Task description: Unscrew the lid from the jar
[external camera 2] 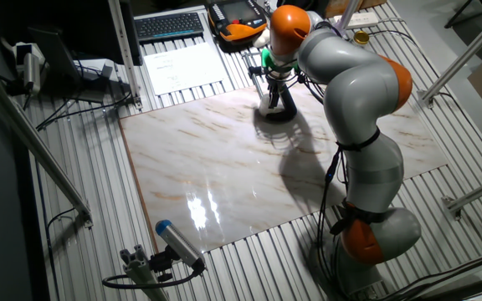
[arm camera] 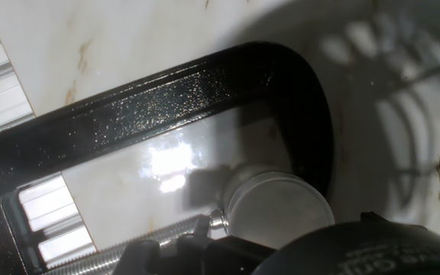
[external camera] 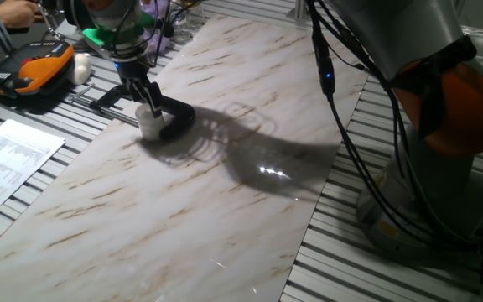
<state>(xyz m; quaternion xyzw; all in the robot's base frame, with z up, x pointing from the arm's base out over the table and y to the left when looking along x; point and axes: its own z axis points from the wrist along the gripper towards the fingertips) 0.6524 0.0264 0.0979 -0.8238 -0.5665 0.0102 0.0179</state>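
At the far left of the marble surface (external camera: pixel 225 210), one fixed view shows the end effector (external camera: pixel 147 99) directly over the jar (external camera: pixel 151 124), held upright in a black clamp (external camera: pixel 177 117). From the other fixed view, the jar and clamp are visible below the gripper. Hand view: the lid (arm camera: pixel 279 205) sits just below the fingers; I cannot tell whether they grip it.

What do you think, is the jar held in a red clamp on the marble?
Not quite: the clamp is black, not red. The hand view shows it holding the jar on the marble.
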